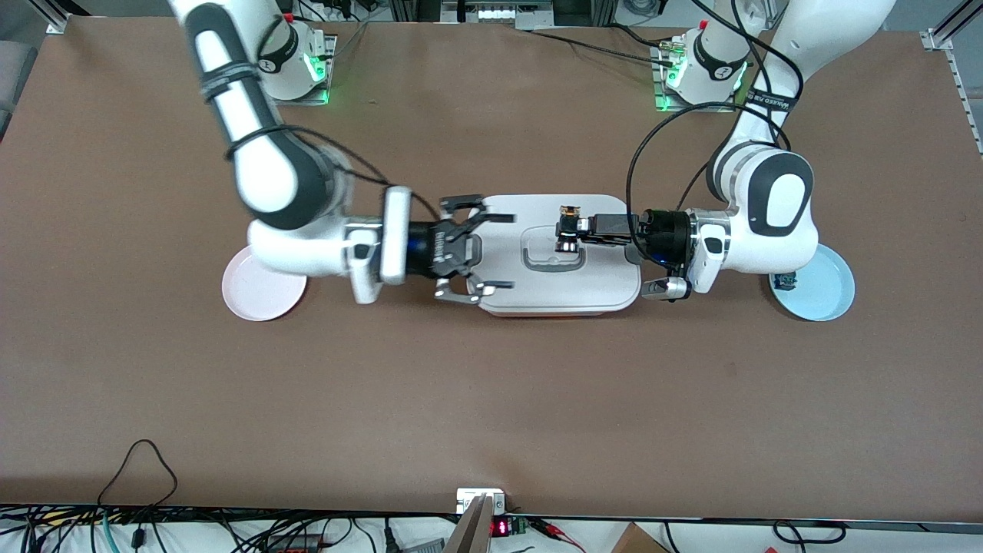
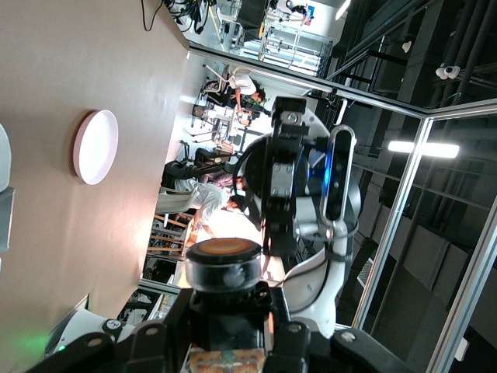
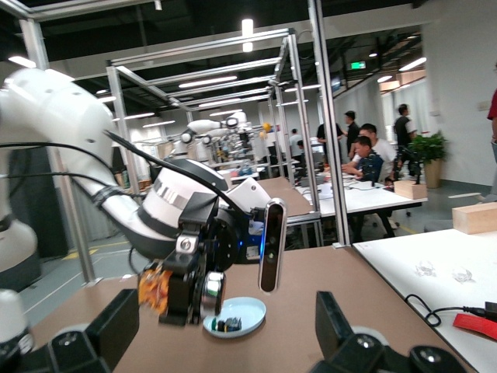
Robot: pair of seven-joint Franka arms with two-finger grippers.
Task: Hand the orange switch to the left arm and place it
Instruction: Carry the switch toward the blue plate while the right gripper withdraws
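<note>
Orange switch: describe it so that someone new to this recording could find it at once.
Start at the big white box in the middle of the table. Over its lid hangs the left gripper, shut on the orange switch, a tiny black cylinder with an orange cap. The other small switch lies in the blue plate and shows no orange.

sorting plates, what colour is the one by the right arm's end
Pale pink plate, clearest in the front view.

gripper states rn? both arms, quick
Left tool: shut on the orange switch, held over the box.
Right tool: open, holding nothing, over the box's end toward the right arm.
</note>
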